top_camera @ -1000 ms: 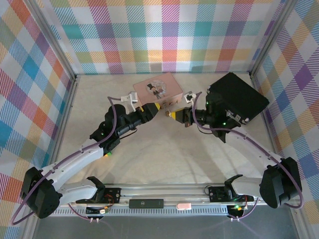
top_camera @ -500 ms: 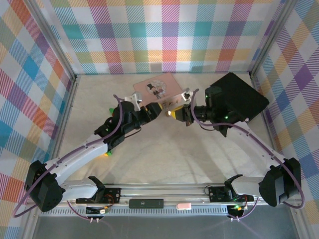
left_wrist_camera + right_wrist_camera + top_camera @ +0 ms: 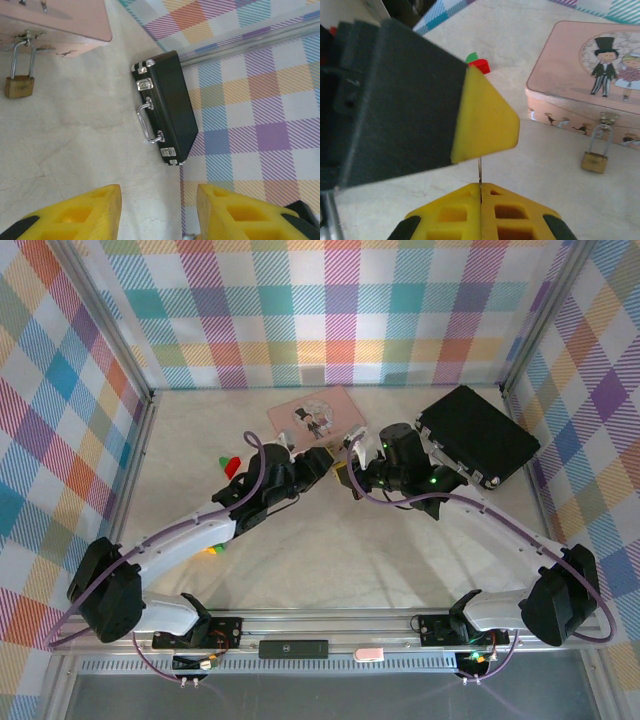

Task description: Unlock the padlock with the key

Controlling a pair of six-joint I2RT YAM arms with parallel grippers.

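**A:** Where's everything?
**B:** Pink box (image 3: 565, 80) at the back. Left gripper (image 3: 157, 195) spread empty, right gripper (image 3: 480, 190) clamped shut. Padlock (image 3: 594, 161) hangs from the box's clasp. Key (image 3: 480, 174) pinched upright.
**A:** Advice?
**B:** I'd steady the padlock with the left, then bring the key in straight.

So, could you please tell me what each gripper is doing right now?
Left gripper: open, empty.
Right gripper: closed on the key.

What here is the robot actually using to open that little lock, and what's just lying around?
In the job:
- padlock, hanging from the clasp of the pink box
- key, pinched in the right gripper
- left gripper, open

Lying about:
- black case
- red and green bits
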